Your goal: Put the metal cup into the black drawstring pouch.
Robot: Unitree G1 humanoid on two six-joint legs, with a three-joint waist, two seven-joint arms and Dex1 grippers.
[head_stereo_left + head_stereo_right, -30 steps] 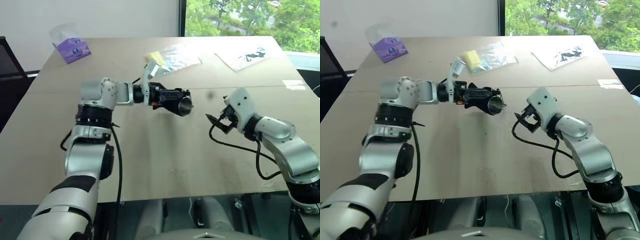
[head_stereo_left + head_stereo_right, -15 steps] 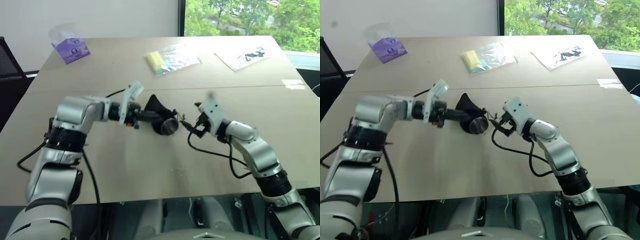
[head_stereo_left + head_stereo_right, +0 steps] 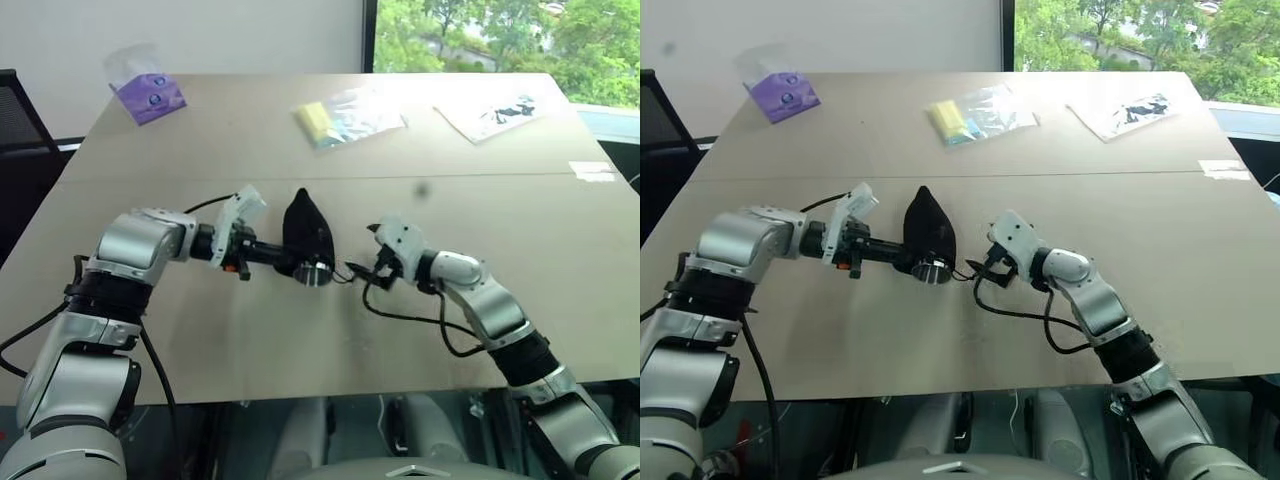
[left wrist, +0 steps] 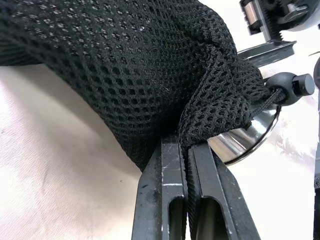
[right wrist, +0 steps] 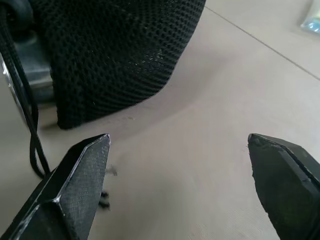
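Metal cup (image 3: 315,273): shiny silver steel, its round rim peeking out from the mouth of the pouch, low near the surface between the two hands; the left wrist view catches a bright curved sliver of it under the mesh.
Black drawstring pouch (image 3: 306,230): soft black mesh with an open honeycomb weave, draped over the cup and rising to a rounded peak behind it; its far end rests on the surface.
Cord and bead (image 4: 291,86): thin black cord runs out of the gathered mouth, with a round black bead right beside the cup's rim.
Left hand (image 4: 186,150): fingers pressed tight together, pinching a fold of pouch fabric at the mouth, just beside the cup.
Right hand (image 3: 978,268): fingers spread wide, holding nothing, tips aimed at the pouch mouth and just short of it; the cord trails down near one finger (image 5: 75,185).
Surface (image 3: 300,350): pale tan board, bare around the pouch.
Far side: a purple packet (image 3: 150,95), a clear bag with something yellow (image 3: 345,115), and a printed clear bag (image 3: 495,110), all well apart from the action.
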